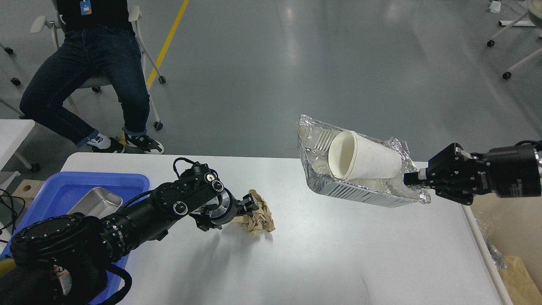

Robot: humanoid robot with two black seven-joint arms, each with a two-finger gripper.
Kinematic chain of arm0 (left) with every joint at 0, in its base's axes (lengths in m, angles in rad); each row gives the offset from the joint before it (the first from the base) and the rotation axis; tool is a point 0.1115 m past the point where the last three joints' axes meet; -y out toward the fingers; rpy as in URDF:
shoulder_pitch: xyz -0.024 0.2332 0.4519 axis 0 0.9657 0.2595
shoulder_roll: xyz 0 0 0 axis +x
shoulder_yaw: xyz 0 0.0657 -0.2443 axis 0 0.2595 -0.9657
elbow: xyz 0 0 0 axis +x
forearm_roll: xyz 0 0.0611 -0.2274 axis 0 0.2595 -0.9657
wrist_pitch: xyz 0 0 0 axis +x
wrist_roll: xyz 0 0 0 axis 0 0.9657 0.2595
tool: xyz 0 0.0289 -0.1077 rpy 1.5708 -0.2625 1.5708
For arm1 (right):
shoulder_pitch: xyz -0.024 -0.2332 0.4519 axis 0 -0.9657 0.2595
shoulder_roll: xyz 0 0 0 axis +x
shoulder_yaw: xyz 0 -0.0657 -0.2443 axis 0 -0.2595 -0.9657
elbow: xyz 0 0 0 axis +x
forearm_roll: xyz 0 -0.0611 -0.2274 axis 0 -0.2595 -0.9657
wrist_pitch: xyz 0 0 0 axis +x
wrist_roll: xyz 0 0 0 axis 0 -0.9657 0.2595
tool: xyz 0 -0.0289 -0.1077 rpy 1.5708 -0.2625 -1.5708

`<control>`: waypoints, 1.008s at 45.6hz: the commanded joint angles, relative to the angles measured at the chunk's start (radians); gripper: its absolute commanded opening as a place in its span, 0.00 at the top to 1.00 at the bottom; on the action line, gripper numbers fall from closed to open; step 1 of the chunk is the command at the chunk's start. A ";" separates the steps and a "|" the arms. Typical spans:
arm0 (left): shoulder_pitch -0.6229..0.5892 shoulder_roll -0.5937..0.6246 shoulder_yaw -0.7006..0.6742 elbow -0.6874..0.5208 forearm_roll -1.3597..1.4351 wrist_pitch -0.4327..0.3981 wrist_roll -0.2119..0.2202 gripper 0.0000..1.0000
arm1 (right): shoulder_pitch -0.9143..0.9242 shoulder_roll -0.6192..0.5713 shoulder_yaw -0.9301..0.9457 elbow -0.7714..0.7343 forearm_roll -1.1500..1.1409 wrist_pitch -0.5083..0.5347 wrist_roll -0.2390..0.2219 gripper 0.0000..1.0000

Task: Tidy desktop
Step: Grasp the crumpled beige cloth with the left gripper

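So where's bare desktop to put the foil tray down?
Free: the desktop between crumpled paper and the right edge, below the held foil tray. Crowded: left end, with the blue tray and left gripper.

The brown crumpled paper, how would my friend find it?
Look at the white desktop. Near its middle, at the tip of the left pincer, lies the crumpled paper. It is the only tan, scrunched wad; the shiny foil tray is held up on the right.

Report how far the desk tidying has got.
Done: the desktop is mostly bare, and a metal pan sits in the blue tray.
In hand: the right gripper holds the foil tray with the paper cup aloft; the left gripper grips the crumpled brown paper.
Left: dropping both off.
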 commanded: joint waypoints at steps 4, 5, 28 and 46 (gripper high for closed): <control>-0.004 -0.001 0.000 -0.002 -0.001 -0.009 0.001 0.58 | -0.006 -0.003 0.000 0.000 0.000 0.000 0.000 1.00; -0.004 -0.001 0.000 -0.002 0.000 -0.010 0.001 0.62 | -0.008 -0.005 0.001 0.000 0.000 0.000 0.000 1.00; -0.016 -0.014 0.023 -0.006 0.002 0.002 0.015 1.00 | -0.021 -0.007 0.008 0.000 0.000 0.000 0.000 1.00; -0.084 0.054 -0.009 -0.133 -0.021 -0.017 0.061 1.00 | -0.028 -0.016 0.008 -0.003 0.000 0.000 0.001 1.00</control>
